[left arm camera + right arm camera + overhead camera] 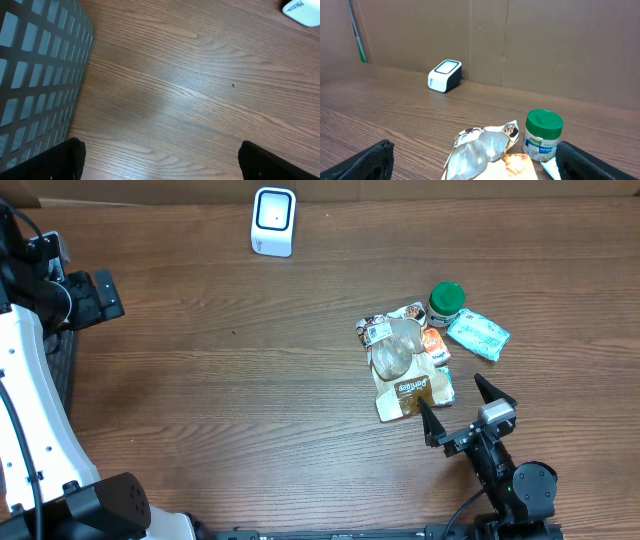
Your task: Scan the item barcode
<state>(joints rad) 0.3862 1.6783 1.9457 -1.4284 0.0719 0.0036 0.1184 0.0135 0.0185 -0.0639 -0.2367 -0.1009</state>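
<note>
A white barcode scanner [273, 221] [445, 76] stands at the table's far edge; its corner [302, 11] also shows in the left wrist view. The items lie in a pile at the right: a crumpled silver pouch [395, 345] [482, 150], a brown packet [410, 392], a green-lidded jar [445, 303] [543, 132] and a teal packet [478, 335]. My right gripper [449, 388] [480, 167] is open just in front of the pile, holding nothing. My left gripper [160, 170] is open over bare wood at the far left, well apart from the pile.
A grey mesh basket [35, 75] stands at the left table edge beside the left arm [80, 295]. A brown cardboard wall [545, 45] rises behind the scanner. Bare wood [230, 380] stretches between the scanner and the pile.
</note>
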